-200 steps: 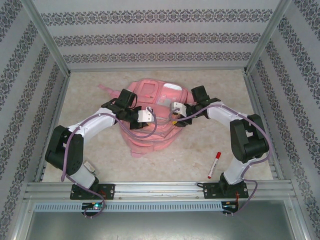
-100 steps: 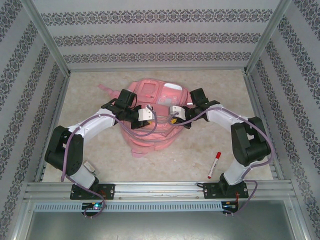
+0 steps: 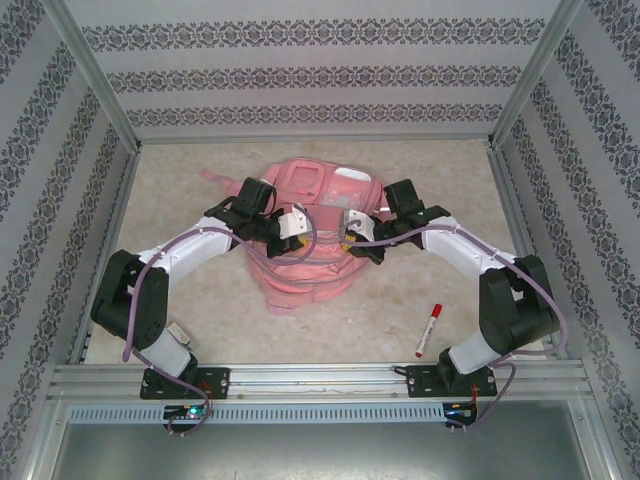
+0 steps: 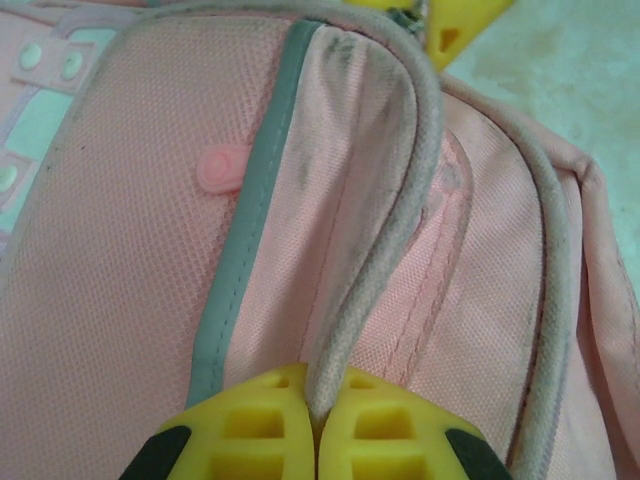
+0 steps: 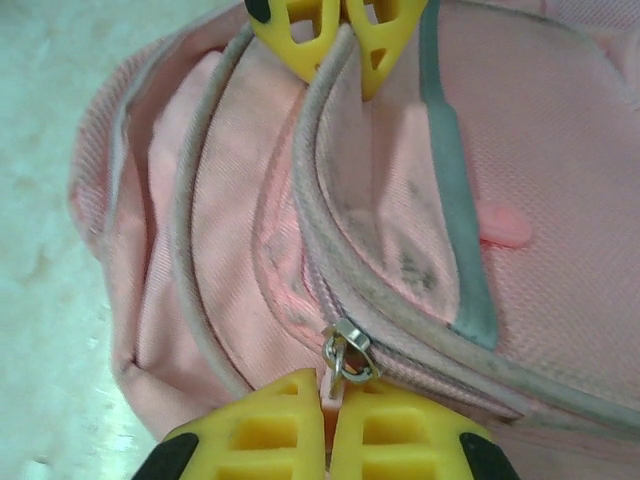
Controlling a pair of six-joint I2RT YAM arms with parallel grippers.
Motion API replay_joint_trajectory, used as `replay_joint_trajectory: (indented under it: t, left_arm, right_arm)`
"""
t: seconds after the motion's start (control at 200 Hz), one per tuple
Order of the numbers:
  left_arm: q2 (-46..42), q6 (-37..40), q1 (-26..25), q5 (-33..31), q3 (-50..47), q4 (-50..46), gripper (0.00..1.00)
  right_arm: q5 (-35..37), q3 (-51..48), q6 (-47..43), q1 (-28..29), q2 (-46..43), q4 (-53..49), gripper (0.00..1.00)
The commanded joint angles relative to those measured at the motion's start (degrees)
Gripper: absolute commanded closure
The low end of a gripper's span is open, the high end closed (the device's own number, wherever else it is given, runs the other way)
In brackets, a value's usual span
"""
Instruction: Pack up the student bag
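Observation:
The student bag (image 3: 312, 190), pink and soft, lies mid-table with both arms reaching onto its near part. My left gripper (image 4: 320, 385) is shut on the grey piping (image 4: 405, 190) along a pocket edge of the bag (image 4: 130, 260). My right gripper (image 5: 330, 385) is shut on the pink pull tab (image 5: 330, 392) that hangs from a metal zip slider (image 5: 348, 352) on the bag (image 5: 560, 150). In the top view the left gripper (image 3: 303, 222) and the right gripper (image 3: 346, 238) face each other over the bag, a short gap apart. The left gripper's yellow fingers (image 5: 300, 35) show at the top of the right wrist view.
A white marker with a red cap (image 3: 429, 329) lies on the table (image 3: 180, 200) to the right front, near the right arm's base. Patterned walls and metal posts close in the table on three sides. A metal rail (image 3: 320, 378) runs along the near edge.
The right gripper has shut on the zip pull tab, and the right arm's elbow has swung out to the right. The left gripper kept its hold on the piping.

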Motion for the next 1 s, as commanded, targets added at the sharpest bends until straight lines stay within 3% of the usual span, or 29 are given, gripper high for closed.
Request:
replay_joint_trajectory:
  t: [0.0,0.23,0.365,0.435,0.52,0.595,0.63,0.665,0.834,0.944,0.999]
  left_arm:
    - [1.59,-6.91,0.22,-1.97,3.02,8.79,1.0]
    - [2.35,-6.87,-0.58,-0.24,1.35,12.24,1.0]
    - [2.82,-6.3,-0.95,1.28,0.16,12.61,1.0]
    - [3.27,-6.45,-0.95,1.24,-0.09,12.55,1.0]
    - [3.12,-7.52,-0.99,-0.18,-0.64,12.91,0.95]
    - [2.06,-9.3,-0.98,-2.06,-1.4,13.42,0.87]
    - [1.29,-10.52,-0.98,-2.99,-1.78,13.33,0.71]
    - [0.22,-12.01,-0.98,-3.65,-2.1,13.2,0.63]
    - [-6.88,-21.15,-0.94,-2.85,-5.05,11.3,0.57]
    - [-12.48,-31.46,-0.94,-1.31,-7.97,10.55,0.49]
    - [-14.71,-40.88,-1.1,-2.07,-10.31,12.5,0.48]
  right_arm:
    - [-8.27,-0.72,11.73,3.02,-2.31,-5.63,1.0]
    - [-16.41,-3.43,38.2,5.76,-0.39,-0.15,1.0]
    - [-17.04,-8.08,60.26,7.49,1.68,17.73,1.0]
    - [-15.11,-9.3,72.28,8.48,3.6,27.27,0.93]
    - [-14.45,-8.45,78.87,9.38,6.01,31.28,0.88]
    - [-12.86,-9.18,78.75,9.78,5.4,31.1,0.85]
    - [-11.62,-9.88,77.99,9.7,4.28,30.0,0.8]
    - [-10.9,-10.75,76.32,9.61,2.95,28.74,0.77]
    - [-8.72,-14.72,64.78,8.81,-5.49,23.82,0.64]
    - [-6.42,-14.06,48.47,8.57,-11.21,18.02,0.6]
    - [-5.03,-12.72,39.56,8.18,-13.0,14.33,0.6]
